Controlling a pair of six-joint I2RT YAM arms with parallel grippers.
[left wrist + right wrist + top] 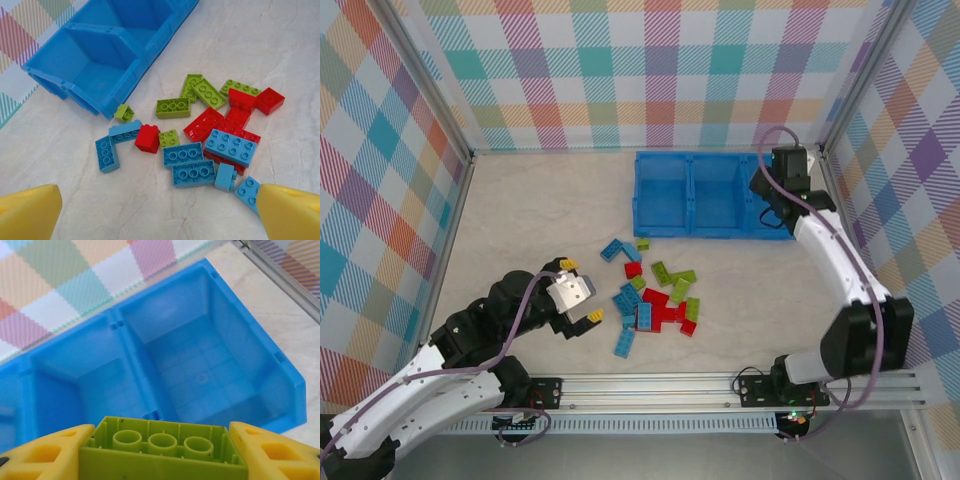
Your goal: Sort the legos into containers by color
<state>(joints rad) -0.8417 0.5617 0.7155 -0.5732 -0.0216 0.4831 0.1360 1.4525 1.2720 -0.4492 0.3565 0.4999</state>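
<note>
Near left of the bench [520,220], left tool [582,290]: jaws wide apart and holding nothing, hanging just left of the brick pile; its yellow fingertips [30,212] frame the pile's near edge.
Middle of the bench, legos [655,300]: a loose heap of light blue, red and lime green bricks, short and long, lying on the near side of the bin; a small lime brick [124,112] sits just beside the bin's corner, and whether it touches I cannot tell.
Far middle to right, containers [710,228]: three open compartments side by side in one bright blue bin; no brick shows in those in view.
Far right, right tool [767,205]: closed on a lime green brick [162,455], its hollow underside towards the wrist camera, held above the right-hand compartment [200,375].
Step in hand: likely delivering this green brick, an early one of the sort.
Next move calls for: the brick sits over the compartment's near wall, so carry it slightly farther in, then part the jaws and let it drop.
</note>
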